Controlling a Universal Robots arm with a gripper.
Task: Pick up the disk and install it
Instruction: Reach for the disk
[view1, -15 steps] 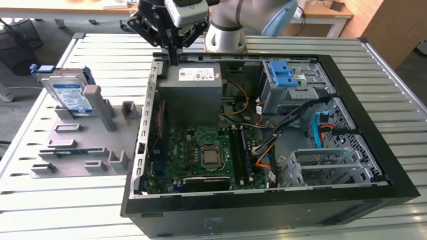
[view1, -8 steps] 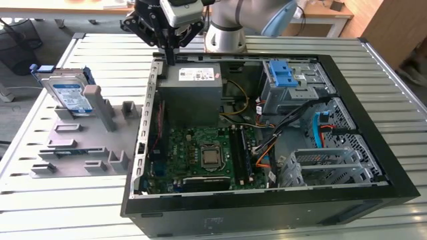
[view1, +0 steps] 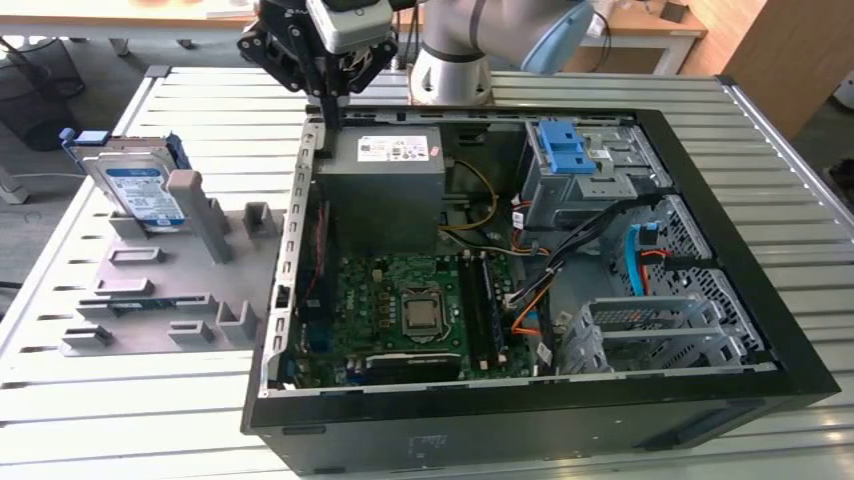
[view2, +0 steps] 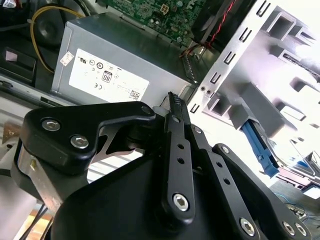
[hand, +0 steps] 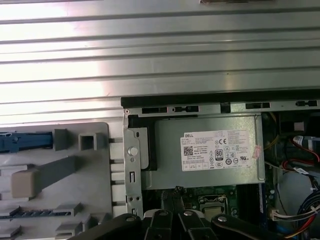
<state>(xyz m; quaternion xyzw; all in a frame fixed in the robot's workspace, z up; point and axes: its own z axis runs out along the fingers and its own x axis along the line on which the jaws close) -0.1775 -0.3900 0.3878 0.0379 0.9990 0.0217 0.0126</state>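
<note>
Disk (view1: 144, 195) upright in grey holder (view1: 147, 300), exterior view's left, edge up, likely for grasping. End effector (view1: 328, 100) narrow, empty, upper centre, over computer case (view1: 534, 405) rim.

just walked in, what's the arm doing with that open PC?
One robot arm is working over an open computer case. Its pincer hangs shut and empty at the case's back edge, above the grey power supply. The disk stands upright in the grey holder at the exterior view's left, beside the case. It is not yet picked up or installed.
</note>
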